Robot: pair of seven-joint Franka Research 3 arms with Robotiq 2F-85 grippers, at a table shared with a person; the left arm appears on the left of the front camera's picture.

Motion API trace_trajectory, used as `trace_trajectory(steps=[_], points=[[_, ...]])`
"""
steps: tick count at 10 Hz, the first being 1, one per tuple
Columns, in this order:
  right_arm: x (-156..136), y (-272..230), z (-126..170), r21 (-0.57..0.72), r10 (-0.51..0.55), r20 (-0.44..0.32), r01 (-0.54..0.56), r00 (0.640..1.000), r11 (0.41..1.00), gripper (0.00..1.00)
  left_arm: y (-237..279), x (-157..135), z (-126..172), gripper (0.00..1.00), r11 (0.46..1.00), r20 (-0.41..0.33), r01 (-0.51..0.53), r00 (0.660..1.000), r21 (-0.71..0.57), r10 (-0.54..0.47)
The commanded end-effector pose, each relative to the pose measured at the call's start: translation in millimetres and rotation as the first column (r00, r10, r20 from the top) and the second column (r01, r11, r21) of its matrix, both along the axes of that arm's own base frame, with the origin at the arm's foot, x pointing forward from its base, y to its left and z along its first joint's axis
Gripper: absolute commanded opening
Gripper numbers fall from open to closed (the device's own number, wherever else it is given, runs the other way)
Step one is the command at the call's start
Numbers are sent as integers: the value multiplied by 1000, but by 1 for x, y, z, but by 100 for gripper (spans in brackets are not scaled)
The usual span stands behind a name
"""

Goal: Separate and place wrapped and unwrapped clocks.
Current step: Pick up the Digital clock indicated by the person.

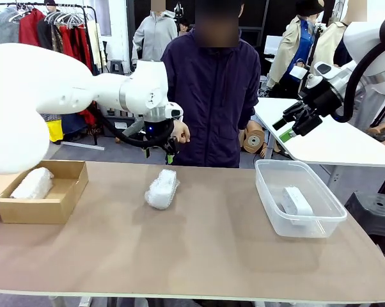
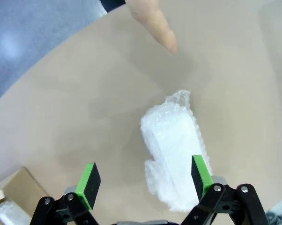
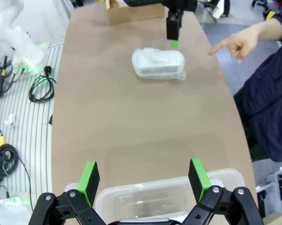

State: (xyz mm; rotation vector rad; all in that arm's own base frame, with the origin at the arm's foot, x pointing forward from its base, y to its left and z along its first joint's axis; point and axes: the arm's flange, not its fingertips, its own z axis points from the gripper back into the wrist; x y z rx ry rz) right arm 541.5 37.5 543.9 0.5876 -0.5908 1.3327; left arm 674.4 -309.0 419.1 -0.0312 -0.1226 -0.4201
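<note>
While its black, green-padded fingers are being held wide apart and empty, the left gripper (image 2: 145, 176) is being hung just above the oblong bundle in crinkly white bubble wrap (image 2: 171, 145). That bundle is lying loose on the brown table (image 1: 212, 256), midway along it and nearer the far edge. One pad is being shown over the bundle, the other off to its side, so the bundle is not yet being straddled. The right gripper (image 1: 288, 131) is being held high over the table's right end, likewise spread wide and carrying nothing. A person's hand (image 3: 234, 44) is being pointed from the far edge toward the bundle.

The step in hand is being judged as the pick-up of this last wrapped clock. Centring the fingers across its narrow width, lowering, closing and carrying it leftward are being called for next.

A second bubble-wrapped bundle (image 1: 32, 183) is being held in the shallow brown cardboard box (image 1: 74, 185) at the left edge. The bare smooth white block clock (image 1: 296, 200) is lying in the clear plastic tub (image 1: 269, 192) toward the right edge.
</note>
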Motion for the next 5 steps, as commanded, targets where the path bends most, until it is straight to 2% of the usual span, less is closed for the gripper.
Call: trace_trajectory(steps=[1,3,4,5], points=[[0,1,2,1,-12,-6,12,1000,1000,100,-7,13,-6,100,994,47,-112,993,14,112],[0,1,2,1,-12,-6,12,1000,1000,100,-14,14,-18,100,990,69,-141,987,-23,142],[0,1,2,1,-12,-6,12,1000,1000,100,-7,7,-18,100,996,17,-85,996,-5,85],[0,1,2,1,-12,-6,12,1000,1000,100,-7,7,-18,100,996,17,-85,996,-5,85]])
